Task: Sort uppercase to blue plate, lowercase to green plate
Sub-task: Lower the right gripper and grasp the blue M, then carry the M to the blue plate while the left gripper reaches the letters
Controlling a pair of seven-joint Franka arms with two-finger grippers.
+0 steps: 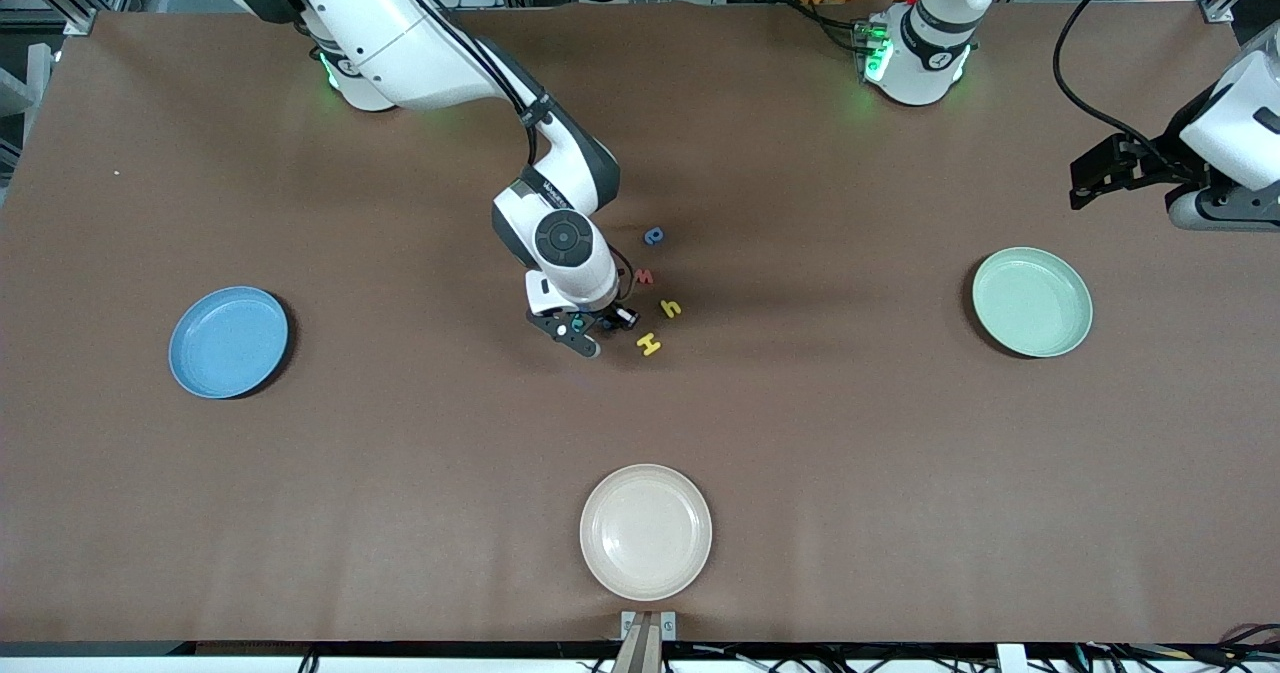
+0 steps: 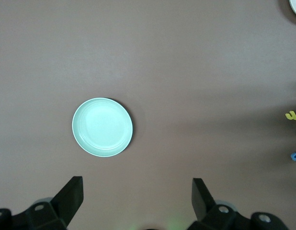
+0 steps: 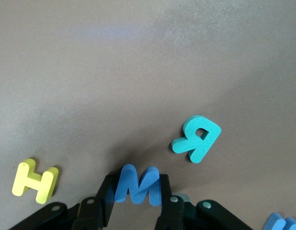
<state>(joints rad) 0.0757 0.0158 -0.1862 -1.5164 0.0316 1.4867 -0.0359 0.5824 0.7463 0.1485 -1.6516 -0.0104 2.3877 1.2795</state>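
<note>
Blue letter (image 3: 137, 184) sits pinched between the right gripper (image 3: 137, 203) jaws; lift straight up, clear of the teal letter (image 3: 197, 139) just beside them; left gripper (image 2: 137, 194) waits wide open, empty.

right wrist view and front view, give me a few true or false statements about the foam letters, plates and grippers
1. The right gripper is shut on the blue foam capital letter M. True.
2. The round sky-blue plate holds two letters. False: it holds none.
3. The yellow foam capital H lies on the brown table. True.
4. The left gripper grips the round pale mint-green plate. False: it hangs open above it.
5. The teal foam letter lies in the round cream-white plate. False: it lies on the table.
</note>
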